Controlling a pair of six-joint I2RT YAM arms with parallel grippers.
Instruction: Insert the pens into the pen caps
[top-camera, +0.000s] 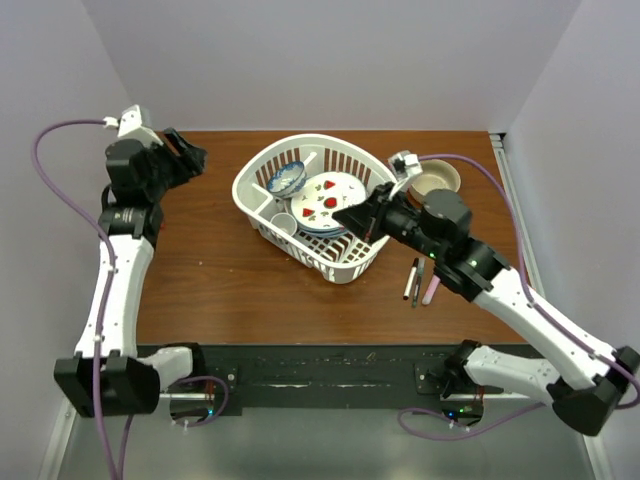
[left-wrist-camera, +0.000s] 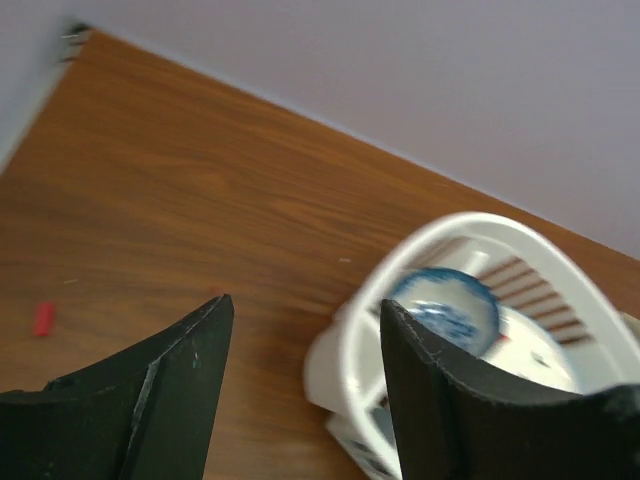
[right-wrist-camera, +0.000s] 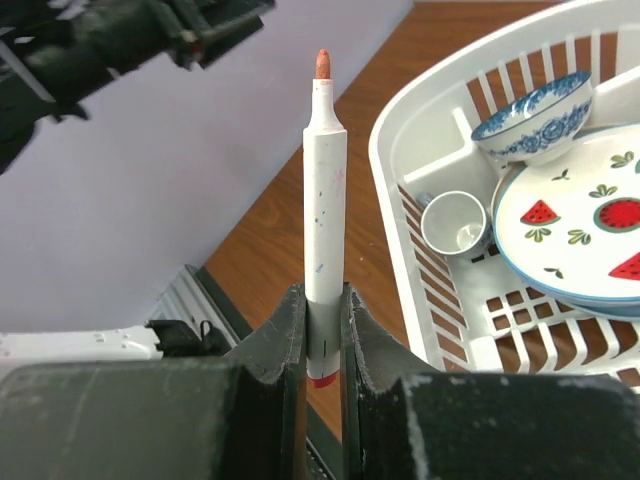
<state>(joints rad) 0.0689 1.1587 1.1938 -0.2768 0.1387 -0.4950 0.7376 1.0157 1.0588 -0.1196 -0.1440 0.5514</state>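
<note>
My right gripper (right-wrist-camera: 323, 310) is shut on a white-barrelled pen (right-wrist-camera: 325, 190) with a bare red tip, and holds it upright by its lower end. In the top view this gripper (top-camera: 355, 215) hangs over the near right rim of the basket. Three more pens, one lilac-pink (top-camera: 432, 290) and one white and one dark, lie side by side on the table to the right of the basket. My left gripper (top-camera: 188, 155) is open and empty at the far left of the table. A small red pen cap (left-wrist-camera: 43, 318) lies on the wood left of its fingers. Other caps are out of view.
A white ribbed basket (top-camera: 300, 141) stands mid-table and holds a watermelon plate (right-wrist-camera: 590, 230), a blue patterned bowl (right-wrist-camera: 530, 120) and a small cup (right-wrist-camera: 455, 222). A brown bowl (top-camera: 436, 180) sits at the far right. Walls close in the table on three sides.
</note>
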